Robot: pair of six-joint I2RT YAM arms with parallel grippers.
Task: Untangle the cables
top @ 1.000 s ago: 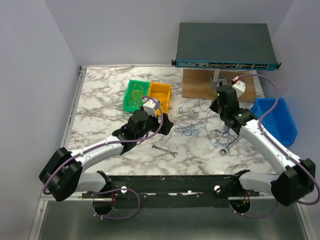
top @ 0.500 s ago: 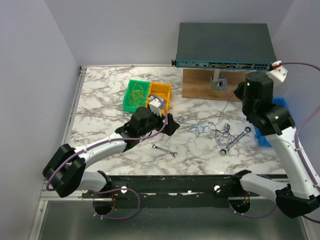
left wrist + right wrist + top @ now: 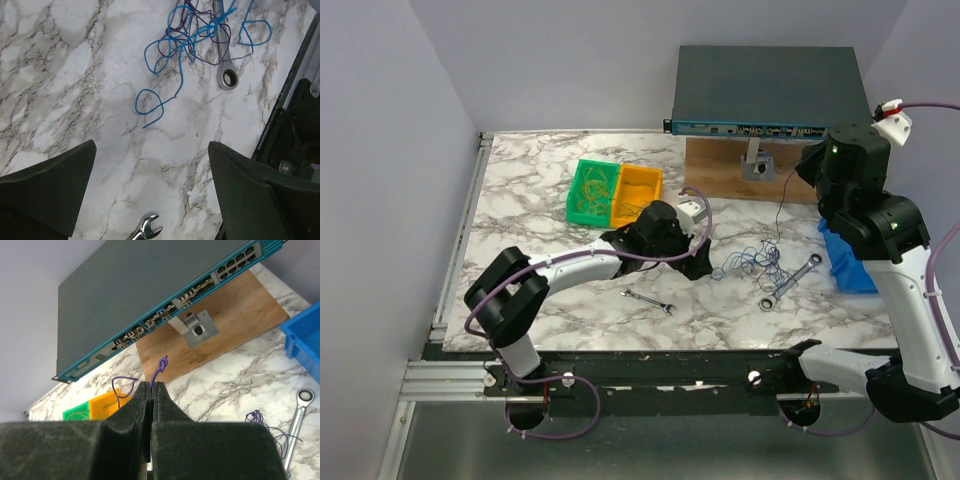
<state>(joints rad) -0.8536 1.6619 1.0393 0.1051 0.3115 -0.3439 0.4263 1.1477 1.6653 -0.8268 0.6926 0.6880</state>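
The cables lie as a loose clump of thin blue and purple wires on the marble table, right of centre. In the left wrist view the blue cables sit ahead of my fingers, apart from them. My left gripper hovers just left of the clump, open, with only bare marble between its fingers. My right gripper is raised high at the back right, shut on a purple wire with a knot at its end. That wire runs down to the clump.
A ratchet wrench lies under the clump's right edge, and a small silver wrench lies near the front. Green and orange bins stand mid-left. A network switch is held on a metal bracket above a wooden board; a blue bin is at right.
My right gripper has risen up and to the right, drawing a purple wire out of the clump. My left arm has swung right to just beside the clump, which has bunched rightward.
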